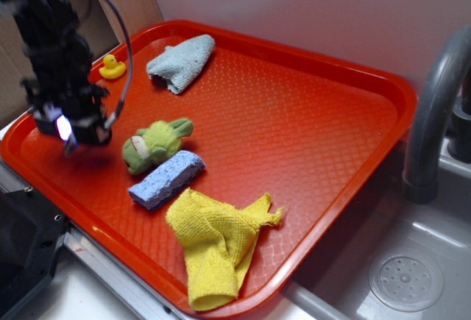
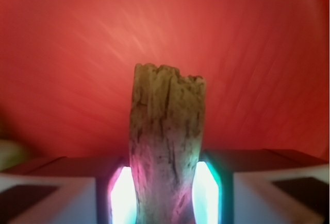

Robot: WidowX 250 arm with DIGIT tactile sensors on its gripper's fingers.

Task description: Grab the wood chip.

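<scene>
- Here the gripper is closed on the wood chip; the wrist view shows the chip pinched between the two lit pads, with its rough, broken end sticking out past them towards the red tray.
- The chip looks grey-brown and grainy, with dark cracks running along its length; it fills the gap between the pads.
- In the exterior view the gripper hangs over the left part of the tray, near its left rim; a bright light glows at its tip, and the chip itself is too small and blurred to make out there.
- The chip is lifted clear of the tray surface.
- Just right of the gripper lies a green plush frog, and touching the frog's front side is a blue sponge.
- A crumpled yellow cloth lies at the near edge of the tray, just beside the sponge.
- At the far side of the tray sit a small yellow rubber duck and, near it, a pale blue cloth.
- To the right of the tray are a grey faucet and a sink with a round drain.
</scene>
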